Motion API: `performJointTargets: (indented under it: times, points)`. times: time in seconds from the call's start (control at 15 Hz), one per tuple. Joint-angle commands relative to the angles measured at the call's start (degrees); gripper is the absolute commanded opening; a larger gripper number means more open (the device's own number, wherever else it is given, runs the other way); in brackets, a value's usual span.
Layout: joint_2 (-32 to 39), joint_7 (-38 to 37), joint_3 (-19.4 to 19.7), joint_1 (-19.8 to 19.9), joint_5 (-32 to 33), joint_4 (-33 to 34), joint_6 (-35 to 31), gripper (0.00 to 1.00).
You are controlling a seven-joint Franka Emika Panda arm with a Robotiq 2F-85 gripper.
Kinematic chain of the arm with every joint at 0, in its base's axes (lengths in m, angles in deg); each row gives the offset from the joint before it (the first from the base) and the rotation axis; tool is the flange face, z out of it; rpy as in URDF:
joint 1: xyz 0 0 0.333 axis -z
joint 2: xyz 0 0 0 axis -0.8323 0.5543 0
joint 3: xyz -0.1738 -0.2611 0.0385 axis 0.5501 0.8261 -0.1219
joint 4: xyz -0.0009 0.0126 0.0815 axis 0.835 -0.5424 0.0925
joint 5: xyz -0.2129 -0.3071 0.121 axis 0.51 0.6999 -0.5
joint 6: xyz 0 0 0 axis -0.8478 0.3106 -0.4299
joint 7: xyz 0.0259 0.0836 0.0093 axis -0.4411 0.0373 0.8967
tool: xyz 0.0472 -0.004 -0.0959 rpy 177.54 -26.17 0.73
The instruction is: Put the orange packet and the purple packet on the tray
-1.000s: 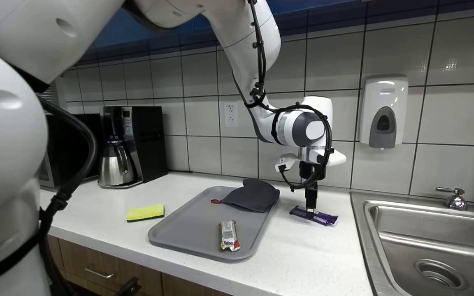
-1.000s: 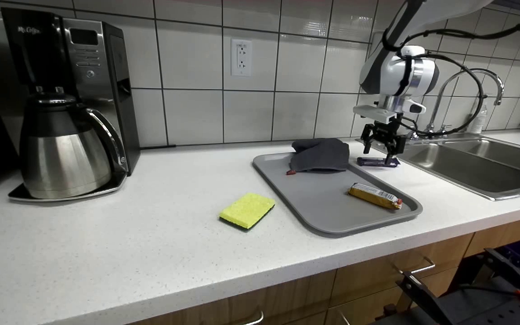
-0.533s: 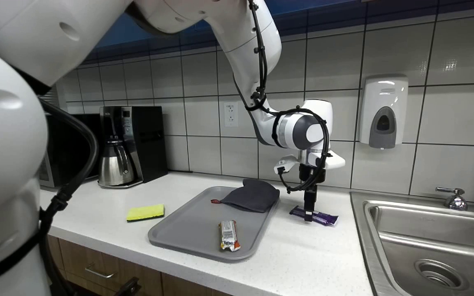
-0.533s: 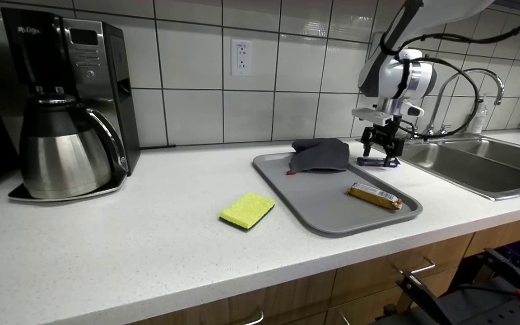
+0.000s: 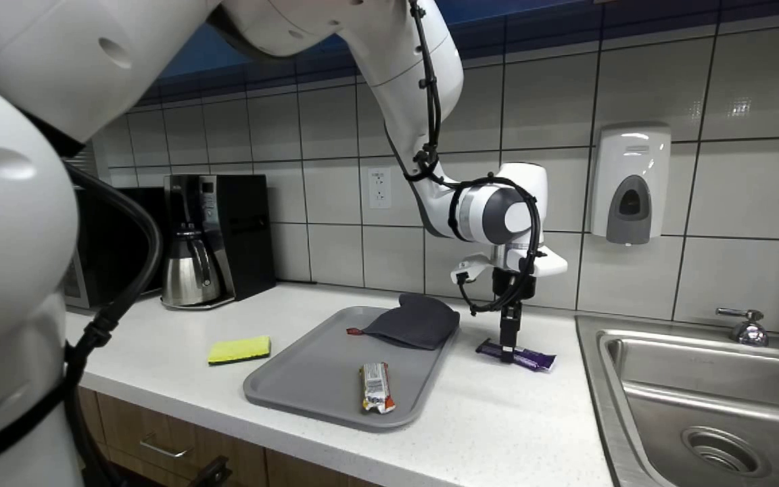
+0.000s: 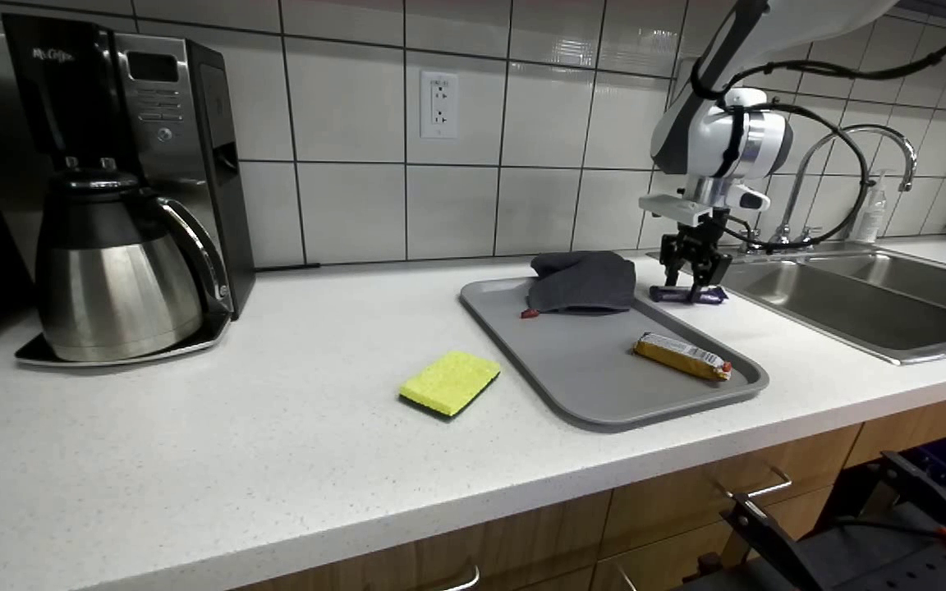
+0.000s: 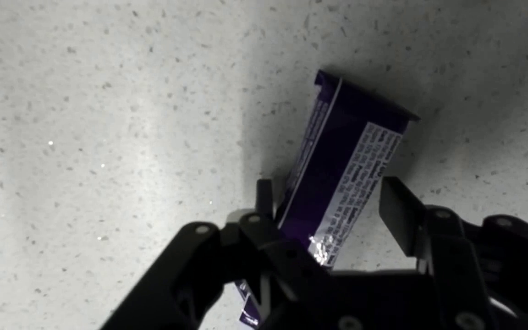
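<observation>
Orange packet (image 6: 681, 356) done, lying on the tray (image 6: 571, 353); purple packet (image 7: 335, 169) to go, on the counter (image 6: 235, 427) just beside it. Gripper (image 7: 326, 206) parted partway astride that packet, gap showing on one side, nothing held yet. Coffee maker (image 6: 173, 152) reads Mr. Coffee; I can't make out either packet's small print

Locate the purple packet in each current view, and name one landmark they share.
In an exterior view: purple packet, right of centre, below mid-height.
In an exterior view: purple packet, right of centre, about mid-height.
Wrist view: purple packet, mostly right of centre, slanting down-left, partly hidden by the gripper.
Shared landmark: the gripper, right at the packet in all three.
</observation>
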Motion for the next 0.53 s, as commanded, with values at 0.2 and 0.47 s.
performJointTargets:
  times: [0.2,0.47]
  points:
    - [0.8,-1.5,0.0,0.4,-0.2,2.4,2.5,0.11]
    - [-1.0,0.0,0.2,0.5,0.3,0.9,1.9,0.07]
